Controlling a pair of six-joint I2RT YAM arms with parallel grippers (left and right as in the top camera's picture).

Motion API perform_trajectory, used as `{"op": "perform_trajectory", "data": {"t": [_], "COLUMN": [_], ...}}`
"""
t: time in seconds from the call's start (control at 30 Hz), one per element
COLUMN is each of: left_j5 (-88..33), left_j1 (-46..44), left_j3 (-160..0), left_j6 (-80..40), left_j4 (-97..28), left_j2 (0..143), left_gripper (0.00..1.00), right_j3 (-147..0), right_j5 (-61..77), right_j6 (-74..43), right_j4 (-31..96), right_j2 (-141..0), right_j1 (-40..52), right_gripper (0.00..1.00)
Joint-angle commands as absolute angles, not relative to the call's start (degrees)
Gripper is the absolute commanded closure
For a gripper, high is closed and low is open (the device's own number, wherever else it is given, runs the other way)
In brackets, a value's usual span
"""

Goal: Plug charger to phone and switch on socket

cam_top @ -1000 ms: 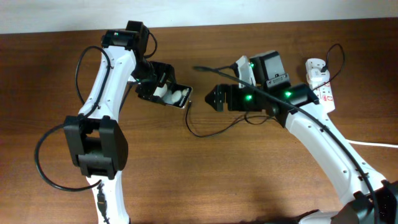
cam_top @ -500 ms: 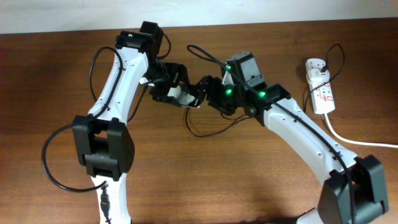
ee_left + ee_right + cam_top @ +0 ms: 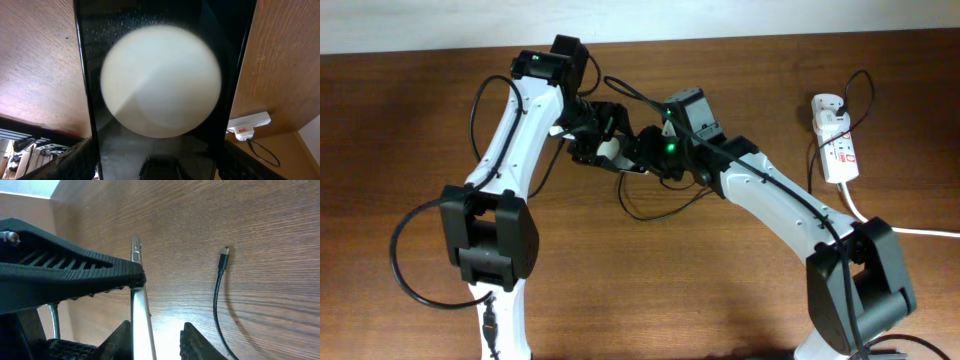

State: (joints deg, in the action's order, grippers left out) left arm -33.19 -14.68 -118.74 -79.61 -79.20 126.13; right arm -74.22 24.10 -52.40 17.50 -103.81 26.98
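My left gripper (image 3: 598, 140) is shut on the phone (image 3: 613, 152), holding it above the table. In the left wrist view the phone (image 3: 160, 100) fills the frame, a white round blob on its black face, with the left gripper (image 3: 157, 157) at its two long sides. My right gripper (image 3: 642, 152) is at the phone's right end. In the right wrist view the phone (image 3: 137, 295) is seen edge-on between the fingers of the right gripper (image 3: 156, 327): the left one touches it, the right one stands apart. The charger's plug tip (image 3: 223, 259) lies free on the wood; its cable (image 3: 655, 208) loops below the grippers.
The socket (image 3: 840, 150), a white strip with red marks, lies at the far right, a white adapter (image 3: 828, 108) on its top end and a thick white cord (image 3: 900, 228) running off right. It also shows in the left wrist view, socket (image 3: 250, 125).
My right gripper has swung left from mid-table to the phone, and its jaws have narrowed around the phone's edge. My left arm has shifted the phone a little to the right.
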Motion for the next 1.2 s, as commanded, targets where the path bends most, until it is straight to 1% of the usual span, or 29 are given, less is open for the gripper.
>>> {"op": "perform_trajectory", "data": {"t": [0.0, 0.03, 0.1, 0.2, 0.37, 0.47, 0.57, 0.77, 0.8, 0.83, 0.87, 0.9, 0.93, 1.07, 1.17], "left_j5": [-35.2, -35.2, -35.2, -35.2, -35.2, -35.2, -35.2, -35.2, -35.2, -35.2, -35.2, -35.2, -35.2, -35.2, -35.2], "left_j1": [-14.9, -14.9, -14.9, -14.9, -14.9, -14.9, -14.9, -14.9, -14.9, -14.9, -14.9, -14.9, -14.9, -14.9, -14.9], "left_j3": [-120.1, -120.1, -120.1, -120.1, -120.1, -120.1, -120.1, -120.1, -120.1, -120.1, -120.1, -120.1, -120.1, -120.1, -120.1], "left_j6": [-80.1, -80.1, -80.1, -80.1, -80.1, -80.1, -80.1, -80.1, -80.1, -80.1, -80.1, -80.1, -80.1, -80.1, -80.1], "left_j4": [-79.3, -79.3, -79.3, -79.3, -79.3, -79.3, -79.3, -79.3, -79.3, -79.3, -79.3, -79.3, -79.3, -79.3, -79.3], "left_j2": [126.0, 126.0, 126.0, 126.0, 126.0, 126.0, 126.0, 126.0, 126.0, 126.0, 126.0, 126.0, 126.0, 126.0, 126.0], "left_gripper": [0.65, 0.65, 0.65, 0.65, 0.65, 0.64, 0.64, 0.64, 0.63, 0.52, 0.26, 0.09, 0.06, 0.01, 0.01], "right_j3": [-75.2, -75.2, -75.2, -75.2, -75.2, -75.2, -75.2, -75.2, -75.2, -75.2, -75.2, -75.2, -75.2, -75.2, -75.2], "right_j5": [23.3, 23.4, 23.8, 26.2, 27.5, 28.1, 28.6, 29.0, 29.0, 29.0, 29.0, 29.0, 29.0, 29.4, 30.2], "right_j6": [-52.1, -52.1, -52.2, -52.3, -54.5, -54.5, -54.6, -55.0, -55.0, -55.0, -55.0, -55.0, -55.0, -55.0, -55.0], "right_j4": [17.5, 17.4, 17.5, 17.0, 16.8, 16.2, 15.1, 14.9, 14.9, 14.9, 14.7, 14.7, 14.7, 14.7, 15.1], "right_j2": [-105.4, -105.4, -105.4, -105.4, -105.4, -105.4, -105.4, -105.4, -105.4, -105.4, -105.4, -105.4, -105.4, -105.4, -105.4], "right_j1": [27.4, 27.4, 27.4, 27.4, 27.4, 27.4, 27.4, 27.4, 27.4, 27.4, 27.4, 27.4, 27.4, 27.3, 26.0], "right_gripper": [0.69, 0.71, 0.72, 0.78, 0.82, 0.87, 0.96, 0.96, 0.96, 0.96, 0.96, 0.96, 0.96, 0.96, 0.96]}}
